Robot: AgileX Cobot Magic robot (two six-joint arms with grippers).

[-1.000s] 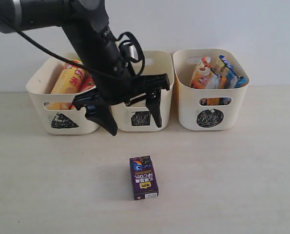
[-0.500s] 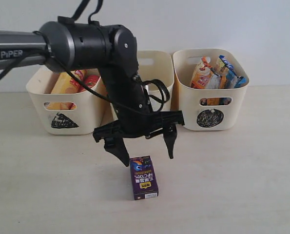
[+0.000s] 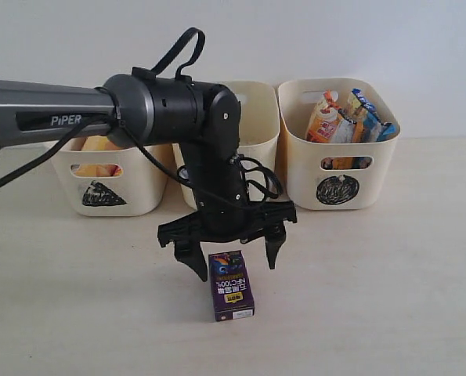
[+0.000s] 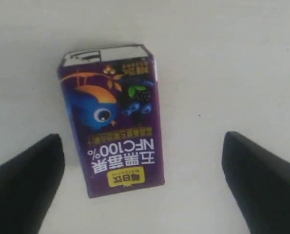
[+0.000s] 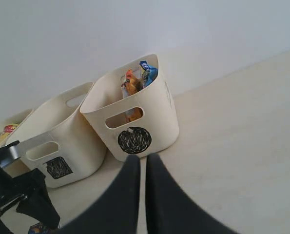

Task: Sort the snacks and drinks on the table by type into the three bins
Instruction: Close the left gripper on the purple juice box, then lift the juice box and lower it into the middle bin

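The dark purple carton [image 3: 231,285] lies flat on the table in front of the bins. My left gripper [image 3: 234,265] hangs open just over its far end, one finger on each side and neither touching; the left wrist view shows the carton [image 4: 110,126] nearer one finger of the gripper [image 4: 142,146]. The triangle bin [image 3: 99,192] holds a yellow-orange tube [image 3: 95,145]. The crinkly bags [image 3: 346,117] stand in the circle bin [image 3: 338,188]. The arm hides most of the square bin [image 3: 256,102]. My right gripper [image 5: 142,158] is shut with nothing in it. The white and blue carton is out of view.
The three bins stand in a row against a white wall. The right wrist view takes in the circle bin [image 5: 149,112], the square bin [image 5: 62,141] and part of the left arm [image 5: 18,195]. Bare table lies right of the circle bin.
My left arm has swung down and forward from in front of the bins to just above the purple carton, staying open. The carton has not moved.
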